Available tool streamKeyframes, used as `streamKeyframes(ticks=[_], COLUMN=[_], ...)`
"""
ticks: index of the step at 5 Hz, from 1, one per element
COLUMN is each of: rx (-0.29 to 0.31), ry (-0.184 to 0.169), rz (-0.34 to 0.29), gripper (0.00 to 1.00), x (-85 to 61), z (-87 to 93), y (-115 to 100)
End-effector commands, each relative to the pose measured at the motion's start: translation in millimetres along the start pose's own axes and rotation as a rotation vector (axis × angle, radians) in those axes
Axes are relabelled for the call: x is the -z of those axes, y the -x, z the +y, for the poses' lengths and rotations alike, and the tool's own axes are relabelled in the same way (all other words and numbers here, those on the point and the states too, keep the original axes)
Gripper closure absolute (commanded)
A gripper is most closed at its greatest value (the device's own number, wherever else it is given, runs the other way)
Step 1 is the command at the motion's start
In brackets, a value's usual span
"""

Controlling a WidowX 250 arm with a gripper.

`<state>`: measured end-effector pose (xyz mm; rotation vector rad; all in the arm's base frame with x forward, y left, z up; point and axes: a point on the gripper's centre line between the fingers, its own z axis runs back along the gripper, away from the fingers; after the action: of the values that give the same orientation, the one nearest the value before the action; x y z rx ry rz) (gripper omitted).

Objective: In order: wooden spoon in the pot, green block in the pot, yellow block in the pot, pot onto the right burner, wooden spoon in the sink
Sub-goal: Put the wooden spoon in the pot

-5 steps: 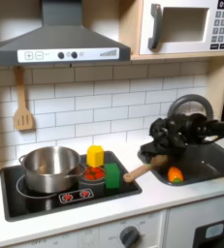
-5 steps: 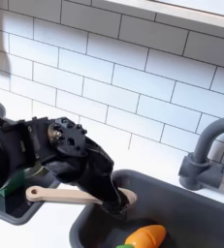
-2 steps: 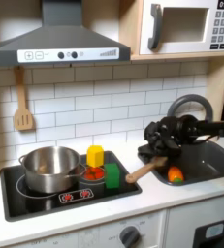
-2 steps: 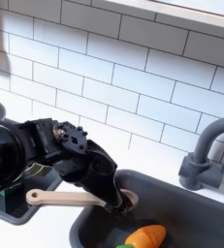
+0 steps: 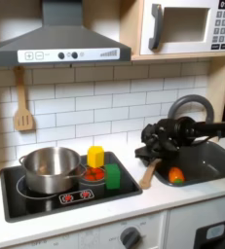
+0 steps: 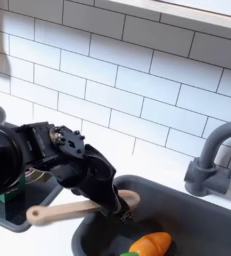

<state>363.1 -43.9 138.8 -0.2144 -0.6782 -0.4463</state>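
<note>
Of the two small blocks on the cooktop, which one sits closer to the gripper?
The green block. In the first exterior view it stands toward that view's right, nearer the gripper; the yellow block sits further left, beside the pot.

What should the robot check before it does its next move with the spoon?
1. Gripper shut on the wooden spoon: ok.
2. Spoon lifted clear of the sink: cannot tell; its bowl end sits at the sink's edge.
3. Pot open on top: ok.
4. Green block and yellow block not blocking the pot: ok, they stand beside it.
5. Orange toy clear of the spoon: ok.
</note>
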Motion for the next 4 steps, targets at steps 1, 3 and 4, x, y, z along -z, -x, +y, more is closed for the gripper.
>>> streamKeyframes(ticks=[1,3,4], rx=[0.004,0.009,0.008], ry=[-0.002,0.008,0.018], rz=[-0.008,0.009,-0.009], gripper=[1.00,1.00,1.00], x=[0.9,4.0,1.7], z=[2.6,-1.1,-4.6], y=[-4.1,-1.3,-5.3])
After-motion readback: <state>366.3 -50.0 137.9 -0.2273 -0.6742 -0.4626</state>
